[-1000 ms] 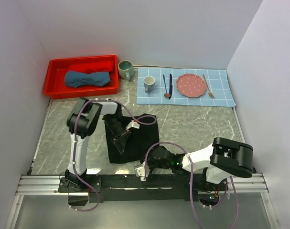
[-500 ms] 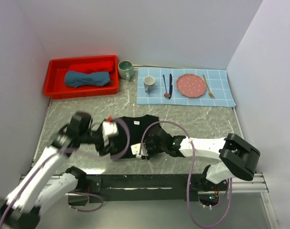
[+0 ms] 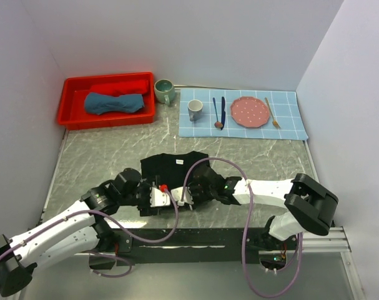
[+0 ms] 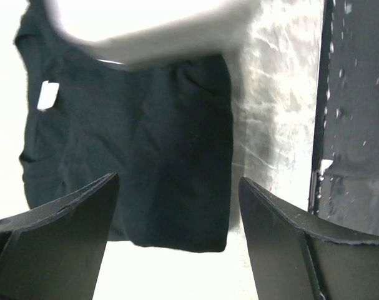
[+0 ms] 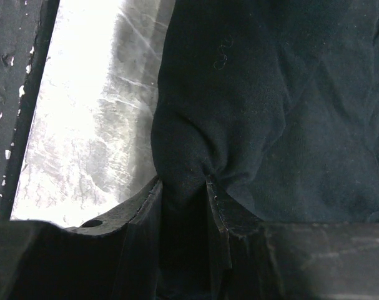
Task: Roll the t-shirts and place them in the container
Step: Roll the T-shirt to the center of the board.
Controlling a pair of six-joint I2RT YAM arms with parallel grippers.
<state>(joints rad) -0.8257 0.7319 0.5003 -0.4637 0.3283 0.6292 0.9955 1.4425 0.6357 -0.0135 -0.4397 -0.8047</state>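
Only the right wrist view shows the grip. The right gripper point(image 5: 184, 201) has its fingers narrow, pinching a puckered bunch of the black shirt point(image 5: 258, 94) at its edge, with the marble table point(image 5: 89, 125) bright to the left. From above, this pinch is hidden under the wrist and a looping cable.

The left wrist view shows the left gripper point(image 4: 177, 237) with its fingers wide apart and nothing between them, poised over the shirt. Whether the tips touch the cloth I cannot tell. This view also shows a small light patch point(image 4: 47, 95) on the cloth, a blurred white arm across the top, and the dark rail point(image 4: 358, 125) at the right.

The top view gives the layout. The black shirt lies as a flat, dark, roughly square fold on the table, near the front middle. Both grippers are side by side at its near edge, covering that edge.

The blue shirt point(image 3: 114, 103) lies bunched in the red bin point(image 3: 108, 80) at the far left, well apart. Just beside the bin stands a green mug point(image 3: 164, 91). The checked mat point(image 3: 292, 125) carries a cup point(image 3: 195, 110), cutlery and a pink plate point(image 3: 248, 111).
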